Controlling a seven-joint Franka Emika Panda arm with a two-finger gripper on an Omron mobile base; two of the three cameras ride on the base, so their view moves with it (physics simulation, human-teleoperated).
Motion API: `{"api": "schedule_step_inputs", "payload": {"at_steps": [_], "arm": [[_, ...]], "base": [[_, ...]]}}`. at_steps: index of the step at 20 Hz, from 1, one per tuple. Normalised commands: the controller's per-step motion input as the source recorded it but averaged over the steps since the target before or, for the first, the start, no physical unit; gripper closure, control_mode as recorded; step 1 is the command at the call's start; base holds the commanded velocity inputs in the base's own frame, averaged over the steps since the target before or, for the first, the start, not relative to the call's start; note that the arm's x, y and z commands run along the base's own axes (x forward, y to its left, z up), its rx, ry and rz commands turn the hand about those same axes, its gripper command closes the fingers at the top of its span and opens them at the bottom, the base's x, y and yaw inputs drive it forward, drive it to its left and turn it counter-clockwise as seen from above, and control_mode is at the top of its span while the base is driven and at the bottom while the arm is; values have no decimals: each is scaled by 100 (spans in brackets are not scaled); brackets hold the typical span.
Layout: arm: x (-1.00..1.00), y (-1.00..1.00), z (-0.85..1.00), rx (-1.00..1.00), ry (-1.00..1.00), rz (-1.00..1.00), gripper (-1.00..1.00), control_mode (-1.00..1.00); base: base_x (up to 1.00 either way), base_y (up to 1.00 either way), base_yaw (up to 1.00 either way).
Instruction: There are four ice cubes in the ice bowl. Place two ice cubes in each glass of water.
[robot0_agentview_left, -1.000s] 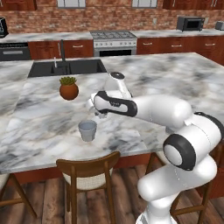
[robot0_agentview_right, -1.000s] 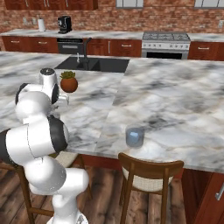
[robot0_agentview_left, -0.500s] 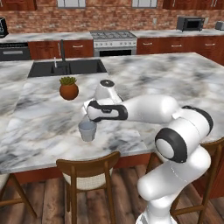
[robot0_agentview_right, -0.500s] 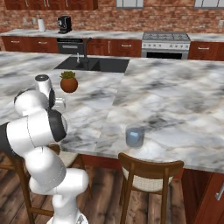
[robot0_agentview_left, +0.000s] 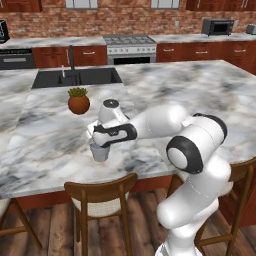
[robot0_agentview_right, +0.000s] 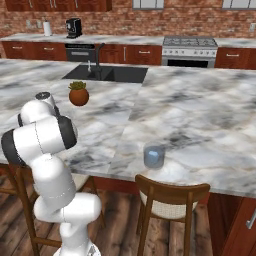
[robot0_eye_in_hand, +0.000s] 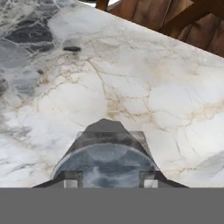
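One glass of water (robot0_agentview_left: 100, 153) stands near the counter's front edge. My gripper (robot0_agentview_left: 98, 143) hangs straight over its rim. In the hand view the glass (robot0_eye_in_hand: 105, 136) lies directly below, and my gripper (robot0_eye_in_hand: 110, 179) is shut on a pale blue, mottled ice cube (robot0_eye_in_hand: 109, 166) held between the tips above the water. The second glass of water (robot0_agentview_right: 154, 156) stands far to the right by the front edge, away from the arm. The ice bowl is out of view.
An orange-brown pot with a green plant (robot0_agentview_left: 78, 102) stands behind the near glass. A dark sink (robot0_agentview_left: 75, 77) is set into the counter further back. Wooden chairs (robot0_agentview_left: 102, 192) stand just below the counter's front edge (robot0_eye_in_hand: 144, 30).
The hand has swung left and down from above the counter until it hangs right over the near glass. The grip has stayed shut.
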Motion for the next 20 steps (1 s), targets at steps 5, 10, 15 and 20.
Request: {"api": "schedule_step_inputs", "payload": {"at_steps": [5, 10, 15, 20], "arm": [[31, 4, -1, 0, -1, 4, 100, -100], [16, 0, 0, 0, -4, 4, -100, -100], [0, 0, 0, 0, -5, 5, -100, -100], [0, 0, 0, 0, -2, 4, -100, -100]], "base": [[0, 0, 0], [0, 0, 0], [0, 0, 0], [0, 0, 0]]}}
